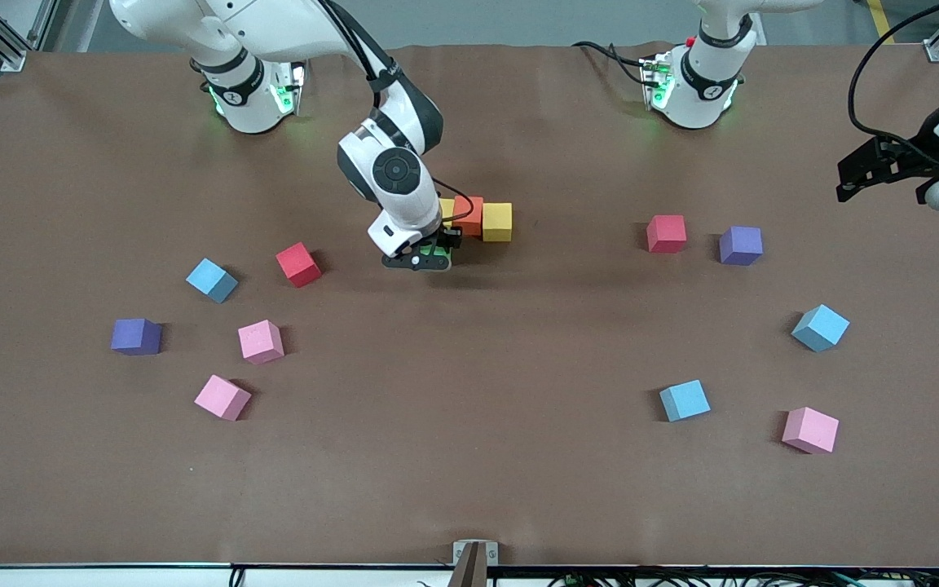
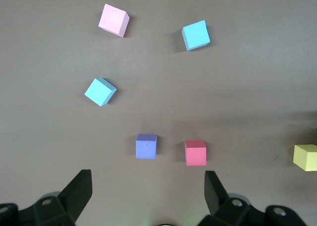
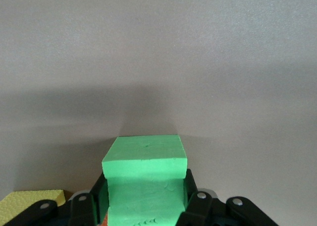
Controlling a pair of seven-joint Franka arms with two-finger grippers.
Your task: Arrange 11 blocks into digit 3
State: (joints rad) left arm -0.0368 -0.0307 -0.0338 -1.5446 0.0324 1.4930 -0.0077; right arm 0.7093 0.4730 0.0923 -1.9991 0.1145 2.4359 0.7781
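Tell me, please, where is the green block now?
The green block is held in the right gripper, beside the row of yellow and orange blocks at mid-table, on its side nearer the front camera.

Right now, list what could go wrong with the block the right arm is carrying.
1. The right tool holds a green block close beside the yellow-orange-yellow row. Lowered slightly off, it could nudge that row out of line.
2. The arm hides part of the row's nearest yellow block from the front view, so misalignment there may go unnoticed.
3. The grip sits low on the block; it may tilt on release.
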